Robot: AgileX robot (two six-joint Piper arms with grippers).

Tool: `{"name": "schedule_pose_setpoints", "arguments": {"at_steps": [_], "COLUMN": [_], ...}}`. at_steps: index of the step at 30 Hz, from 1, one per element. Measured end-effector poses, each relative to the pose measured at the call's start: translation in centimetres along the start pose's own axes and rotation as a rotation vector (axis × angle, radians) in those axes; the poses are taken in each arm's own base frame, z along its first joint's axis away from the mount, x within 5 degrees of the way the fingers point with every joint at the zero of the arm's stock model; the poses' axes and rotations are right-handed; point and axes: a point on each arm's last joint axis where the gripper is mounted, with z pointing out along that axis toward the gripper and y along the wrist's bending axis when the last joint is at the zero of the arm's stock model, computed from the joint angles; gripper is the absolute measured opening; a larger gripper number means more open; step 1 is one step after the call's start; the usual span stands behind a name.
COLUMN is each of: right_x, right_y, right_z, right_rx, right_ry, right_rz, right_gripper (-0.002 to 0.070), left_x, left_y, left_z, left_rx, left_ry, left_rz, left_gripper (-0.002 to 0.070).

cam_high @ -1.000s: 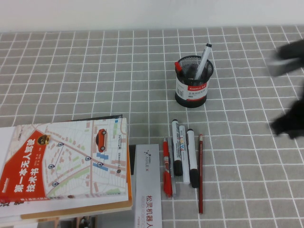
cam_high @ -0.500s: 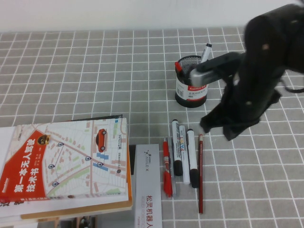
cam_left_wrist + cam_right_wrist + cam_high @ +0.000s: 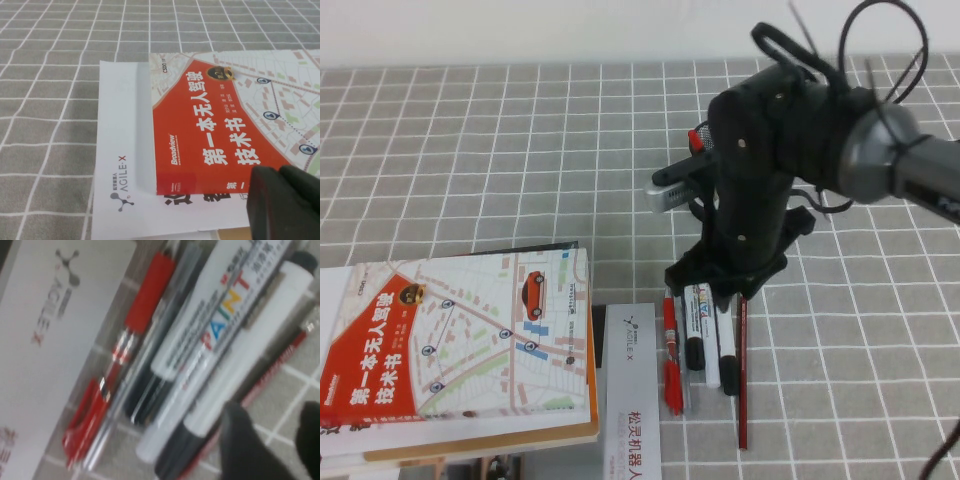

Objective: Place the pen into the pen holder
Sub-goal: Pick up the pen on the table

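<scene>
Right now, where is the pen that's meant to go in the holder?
The pen lies on the table right of centre in the high view, between the paint marker and the red pencil, just below the right gripper.

Even, bright, soft light with faint shadows; the right wrist view is blurred throughout.

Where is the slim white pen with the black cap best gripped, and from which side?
Grip the pen at its white barrel, mid-length, from straight above, closing across it. It lies flat, close between the paint marker and the red pencil, so the sides give little room. The right gripper hangs open over the pens; the left gripper is over the book.
</scene>
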Motion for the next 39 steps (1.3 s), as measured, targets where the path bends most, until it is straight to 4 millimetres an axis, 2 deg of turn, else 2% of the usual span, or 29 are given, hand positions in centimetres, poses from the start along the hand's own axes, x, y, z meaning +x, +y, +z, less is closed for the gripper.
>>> {"name": "schedule_pose_setpoints", "arguments": {"at_steps": [2,4,13,19,25,30,39], "right_x": [-0.4,-0.7,-0.9,-1.0,-1.2,-1.3,-1.6], "right_y": [0.1,0.2,0.4,0.5,0.5,0.5,0.6], "right_z": [0.6,1.2,4.1,5.5,5.5,5.7,5.4], "right_rx": [0.001,0.004,0.021,0.029,0.027,0.025,0.012], "right_ry": [0.005,0.013,0.074,0.101,0.090,0.082,0.038], "right_rz": [0.010,0.031,0.104,0.137,0.152,0.156,0.156], "right_gripper": [0.0256,0.0277,0.0222,0.0215,0.0200,0.0116,0.0111], "left_x": [0.0,0.0,0.0,0.0,0.0,0.0,0.0], "left_y": [0.0,0.0,0.0,0.0,0.0,0.0,0.0], "left_z": [0.0,0.0,0.0,0.0,0.0,0.0,0.0], "left_rx": [0.000,0.000,0.000,0.000,0.000,0.000,0.000], "left_ry": [0.000,0.000,0.000,0.000,0.000,0.000,0.000], "left_rz": [0.000,0.000,0.000,0.000,0.000,0.000,0.000], "left_gripper": [-0.0003,-0.0003,-0.0003,-0.0003,-0.0003,-0.0003,-0.0003]}}
